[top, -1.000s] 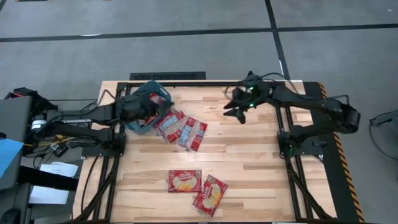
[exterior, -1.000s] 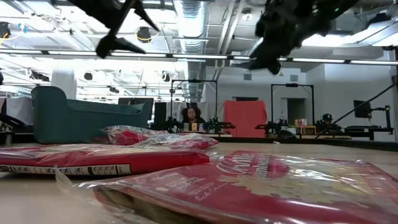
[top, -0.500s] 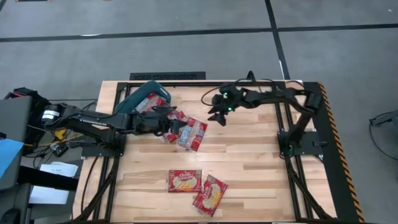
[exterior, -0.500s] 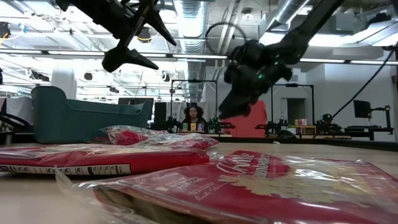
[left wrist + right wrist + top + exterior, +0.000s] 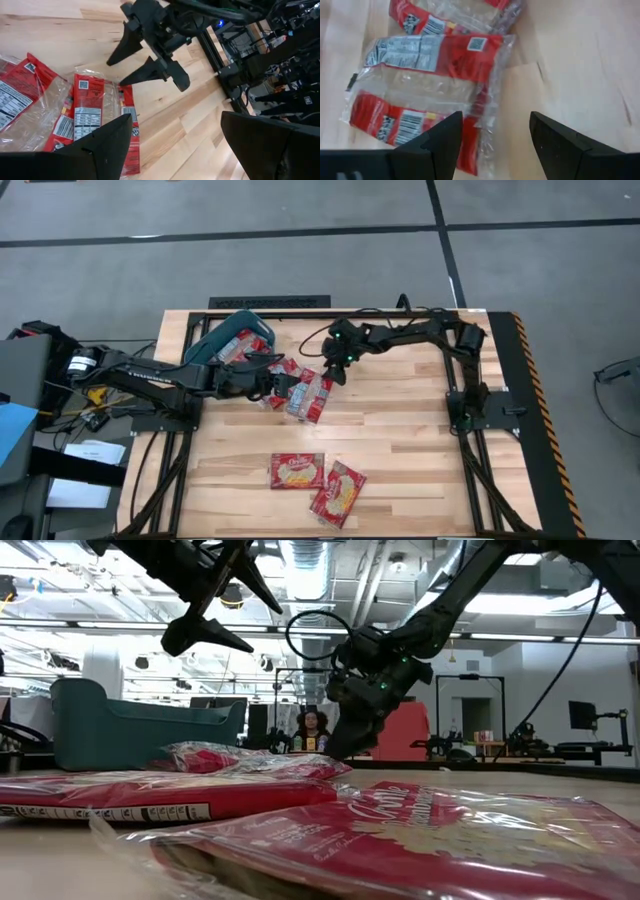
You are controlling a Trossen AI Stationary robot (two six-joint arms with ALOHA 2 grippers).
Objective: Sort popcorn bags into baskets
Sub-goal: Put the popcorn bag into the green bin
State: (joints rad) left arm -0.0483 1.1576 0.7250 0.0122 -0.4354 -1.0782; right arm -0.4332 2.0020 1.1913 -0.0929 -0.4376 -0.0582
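The teal bin (image 5: 232,338) stands at the table's far left, also seen in the low view (image 5: 130,730). Two red popcorn packets (image 5: 275,375) (image 5: 310,395) lie flat beside it, overlapping, label side down in the wrist views (image 5: 75,115) (image 5: 435,75). Two more packets (image 5: 297,470) (image 5: 338,493) lie near the table's near edge. My left gripper (image 5: 273,385) (image 5: 175,120) hangs open above the packets by the bin. My right gripper (image 5: 333,372) (image 5: 495,117) is open too, just above the right-hand packet's far edge, and touches nothing.
Bare wood fills the table's right half (image 5: 410,430) and the strip between the two packet groups. The two grippers stand close together over the same packets; the right one (image 5: 150,55) shows in the left wrist view. A person (image 5: 312,728) sits far behind the table.
My right gripper has swung toward the table's left and come down, from just right of the table's middle to just above the packets beside the bin. My left gripper has moved from over the bin toward the right, out above those packets, then held still. No packet has moved.
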